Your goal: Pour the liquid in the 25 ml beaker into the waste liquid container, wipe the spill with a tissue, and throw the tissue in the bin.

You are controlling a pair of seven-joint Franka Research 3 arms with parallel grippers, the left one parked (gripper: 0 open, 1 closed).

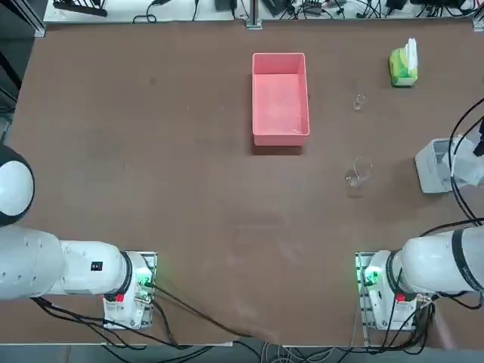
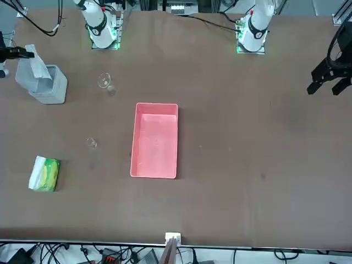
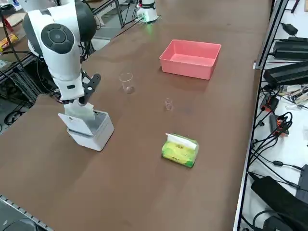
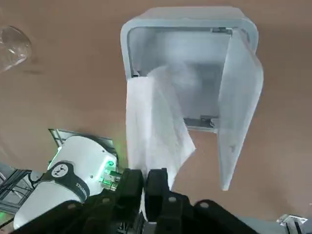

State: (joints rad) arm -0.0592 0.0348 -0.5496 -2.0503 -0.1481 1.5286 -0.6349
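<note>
Tissue (image 4: 156,126), limp, featherlight: pinch its edge at the bin's (image 1: 426,168) three o'clock; right gripper (image 4: 145,176) there, barely parted, hold unclear.

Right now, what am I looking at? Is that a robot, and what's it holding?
Yes! It's a robot with two arms on a table. One picture looks down from above, one faces the robot, one looks from its right side, and one rides on its right wrist.

On the table are a pink tray for waste liquid, a bigger clear glass beaker, a tiny glass beaker, a green tissue pack and a pale bin.

The right gripper, the robot's hand, is at the bin. A white tissue reaches from the gripper over the bin's edge. I can't tell whether it's gripped or just let go.
</note>
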